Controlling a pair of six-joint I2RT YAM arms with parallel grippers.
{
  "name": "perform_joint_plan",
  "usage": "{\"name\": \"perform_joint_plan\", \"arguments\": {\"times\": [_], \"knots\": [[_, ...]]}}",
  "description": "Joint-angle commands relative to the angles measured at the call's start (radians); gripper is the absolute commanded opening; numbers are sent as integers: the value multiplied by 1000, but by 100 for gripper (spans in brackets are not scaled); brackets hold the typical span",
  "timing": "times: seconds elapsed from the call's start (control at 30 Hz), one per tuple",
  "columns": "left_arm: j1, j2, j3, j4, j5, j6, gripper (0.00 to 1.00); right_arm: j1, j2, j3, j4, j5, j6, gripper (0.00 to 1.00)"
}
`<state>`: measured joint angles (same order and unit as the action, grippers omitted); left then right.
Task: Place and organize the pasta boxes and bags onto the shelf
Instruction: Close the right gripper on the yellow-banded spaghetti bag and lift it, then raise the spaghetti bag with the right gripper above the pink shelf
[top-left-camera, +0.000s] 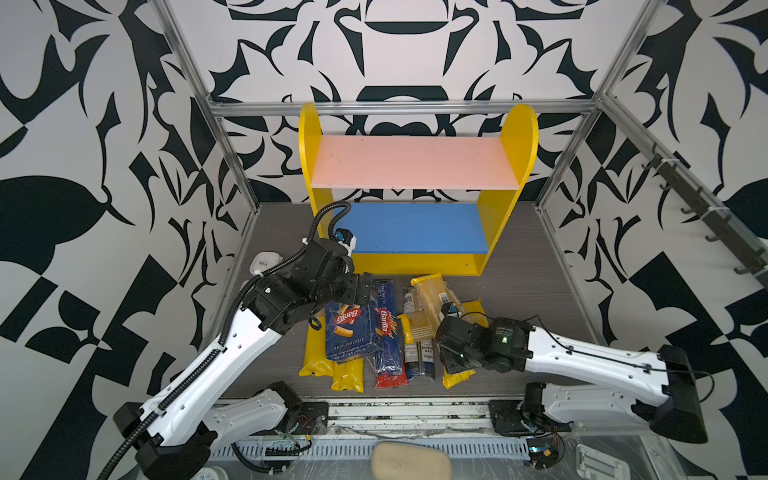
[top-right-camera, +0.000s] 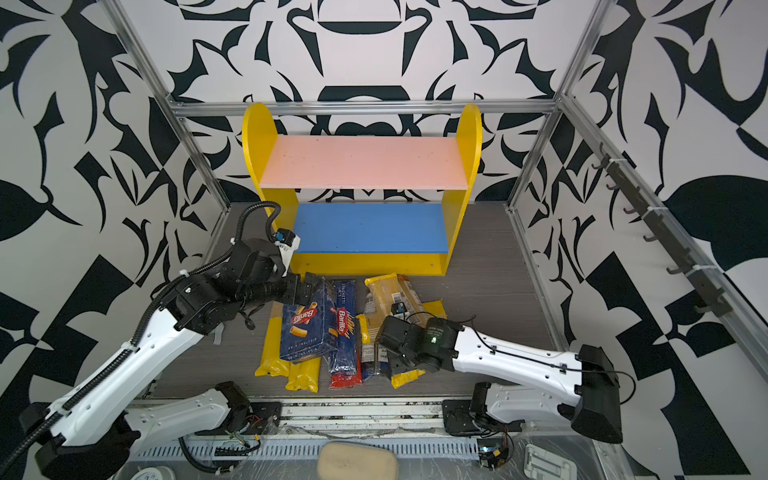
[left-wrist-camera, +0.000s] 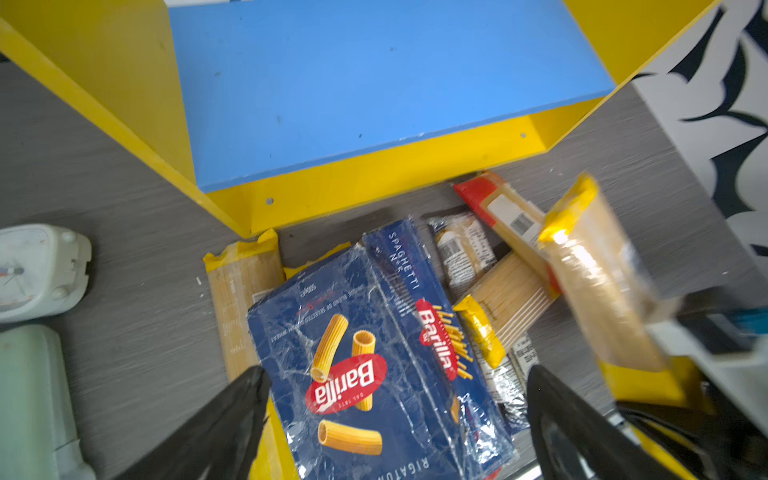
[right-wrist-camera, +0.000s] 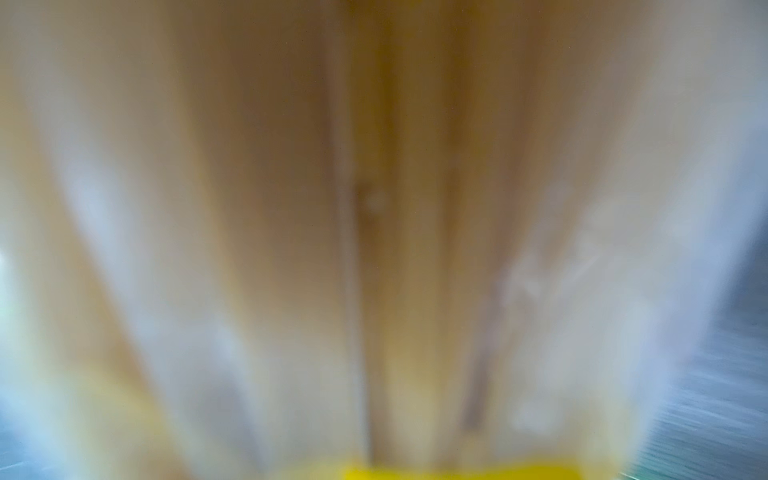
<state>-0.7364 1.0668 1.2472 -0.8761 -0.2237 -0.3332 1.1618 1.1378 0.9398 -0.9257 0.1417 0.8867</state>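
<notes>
Off the shelf (left-wrist-camera: 374, 178), wrist-only green case (left-wrist-camera: 29, 395)

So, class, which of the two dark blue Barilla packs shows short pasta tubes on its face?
The wide, plastic-wrapped rigatoni block, lying on a yellow-ended bag. The narrow spaghetti pack beside it shows long strands instead.

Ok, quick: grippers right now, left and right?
Left gripper: open, jaws wide above the rigatoni box, holding nothing.
Right gripper: apparently closed on a yellow-ended spaghetti bag; jaws hidden.
</notes>
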Motion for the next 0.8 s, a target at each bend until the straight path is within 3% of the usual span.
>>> {"name": "perform_joint_plan", "arguments": {"times": [0.0,0.5,0.77], "knots": [[-3,-20,-30,-27,-22,-11,99,-2,-24,153,-59,119,-54,0],[-1,14,-10,0,-17,26,99,-2,123,835,-431,333,-221,0],[-1,38,-5,25,1,37,99,-42,304,1264,-531,481,-361,0]]}}
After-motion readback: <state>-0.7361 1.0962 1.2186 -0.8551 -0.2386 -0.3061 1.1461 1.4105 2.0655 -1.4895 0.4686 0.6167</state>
